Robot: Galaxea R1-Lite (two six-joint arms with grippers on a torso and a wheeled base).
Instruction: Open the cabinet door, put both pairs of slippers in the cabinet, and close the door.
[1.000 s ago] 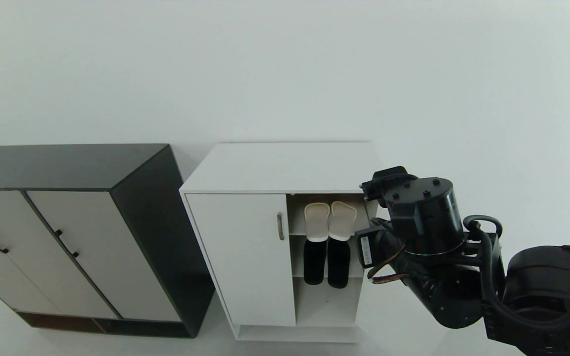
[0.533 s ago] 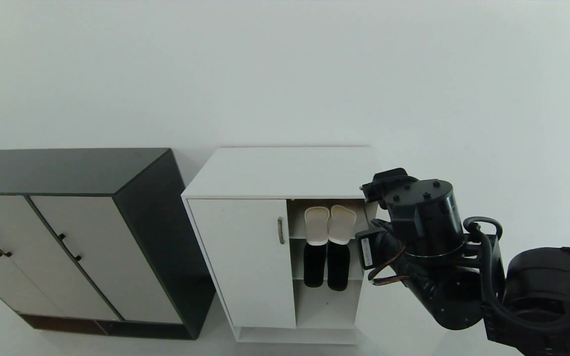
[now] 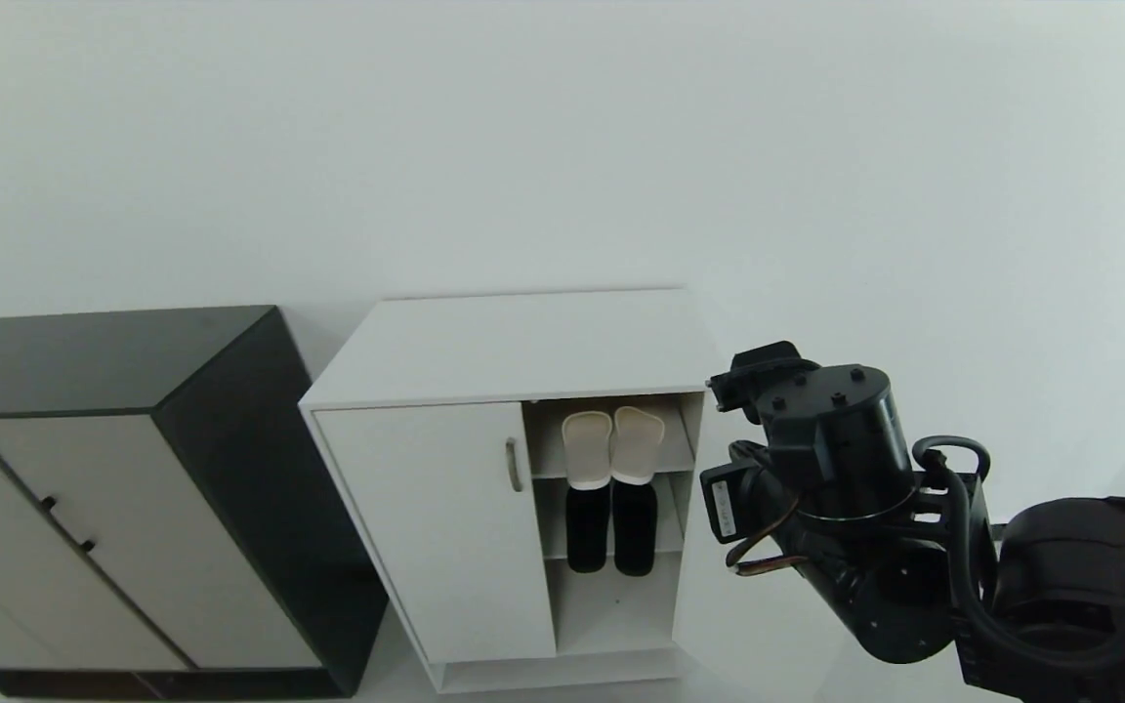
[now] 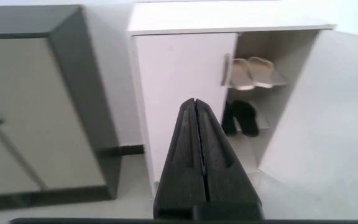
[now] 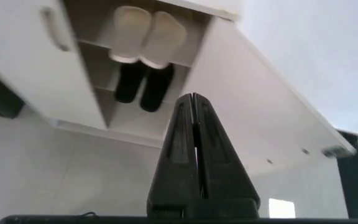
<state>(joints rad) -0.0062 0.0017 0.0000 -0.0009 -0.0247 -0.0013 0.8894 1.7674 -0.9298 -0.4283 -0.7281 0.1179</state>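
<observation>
Right gripper (image 5: 194,102): fingers pressed flat together, nothing between them. It pointed at the open half of the white cabinet (image 3: 514,342), with the swung-out right door (image 5: 260,112) just beside it. I could not judge whether they touched.

Left gripper (image 4: 194,106): likewise closed on nothing, held well back and facing the left door (image 4: 179,93), which was closed.

Right arm (image 3: 836,459): sat at 4 o'clock in the head view, forearm raised, wrist at 3 o'clock of the cabinet opening.

White slippers (image 3: 611,444) lay side by side on the top shelf. Black slippers (image 3: 609,527) were on the middle shelf, at 6 o'clock of the white pair.

A dark cabinet (image 3: 104,356) stood close by at 9 o'clock of the white one.

Against half a second before, the whole head view had slid toward 9 o'clock. I logged that as camera movement, not furniture. The right arm kept nearly the same pose. Both pairs were unmoved on their shelves, and the right door was open as before.
</observation>
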